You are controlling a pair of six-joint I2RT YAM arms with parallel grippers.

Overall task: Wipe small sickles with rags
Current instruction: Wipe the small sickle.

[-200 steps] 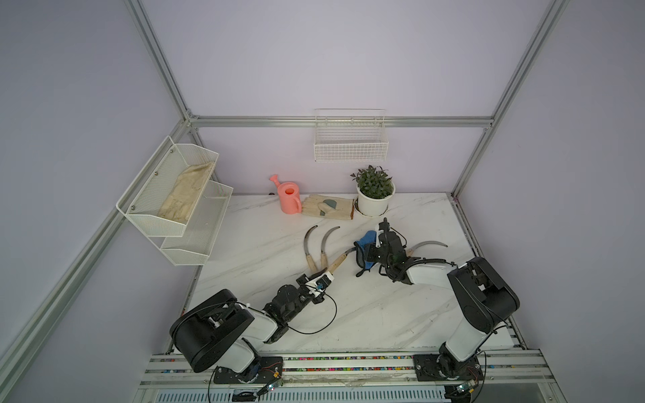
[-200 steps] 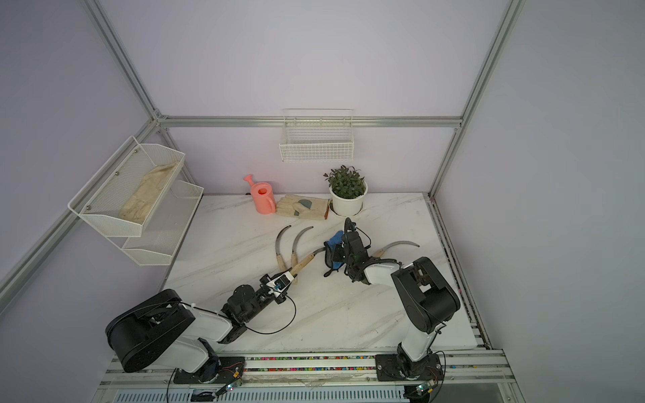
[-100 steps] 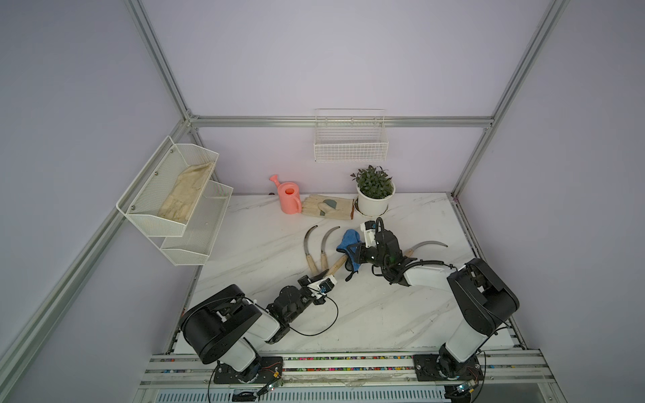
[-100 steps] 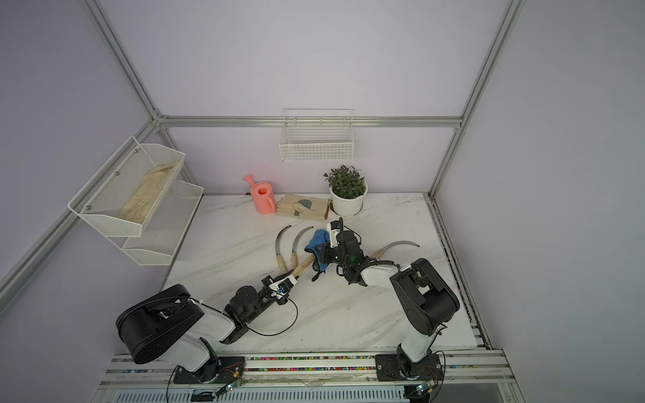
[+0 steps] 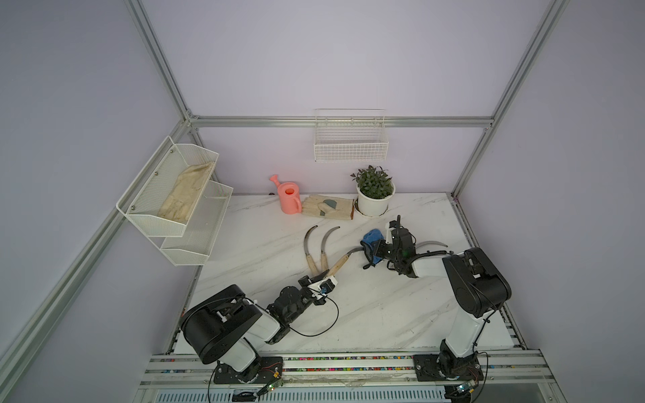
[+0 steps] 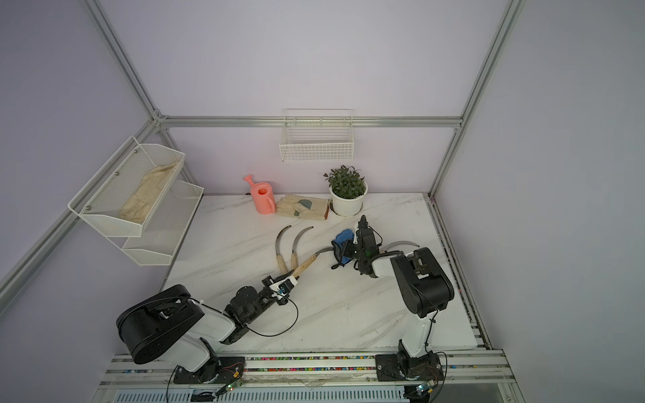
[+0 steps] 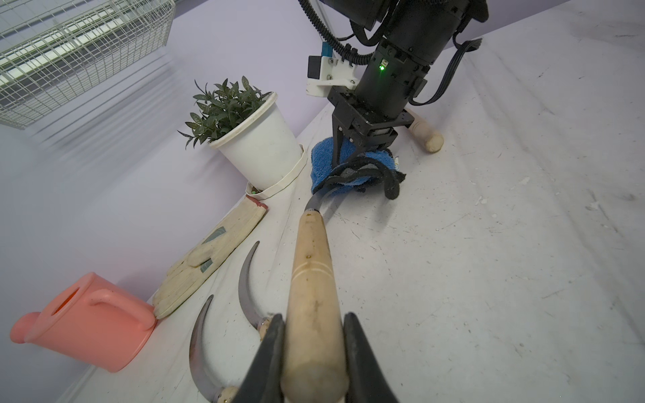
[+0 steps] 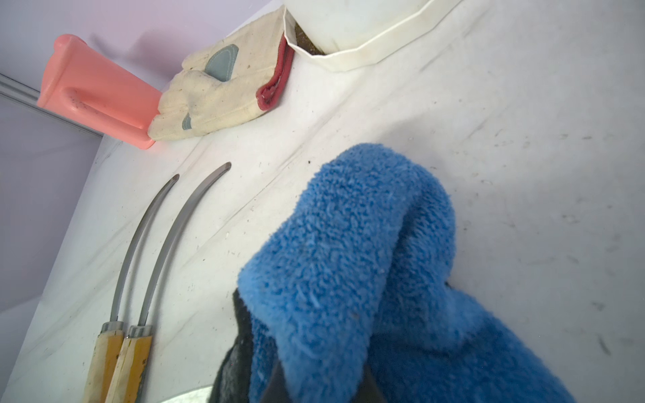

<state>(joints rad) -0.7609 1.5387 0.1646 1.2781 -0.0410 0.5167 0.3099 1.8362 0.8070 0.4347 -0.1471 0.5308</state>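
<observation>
A: What crowds the pot (image 5: pixel 375 206)?
B: Glove (image 5: pixel 328 208) beside it. In front, my right pincer (image 5: pixel 372 249) clamps the cloth (image 8: pixel 349 244) on the sickle (image 7: pixel 310 265) my left pincer (image 7: pixel 312 329) clamps; two sickles (image 5: pixel 316 244) near; bare table (image 5: pixel 384 314) beyond.

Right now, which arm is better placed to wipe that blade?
Right: the right gripper holds the blue rag on the blade of the sickle; the left gripper is occupied clamping its handle.
</observation>
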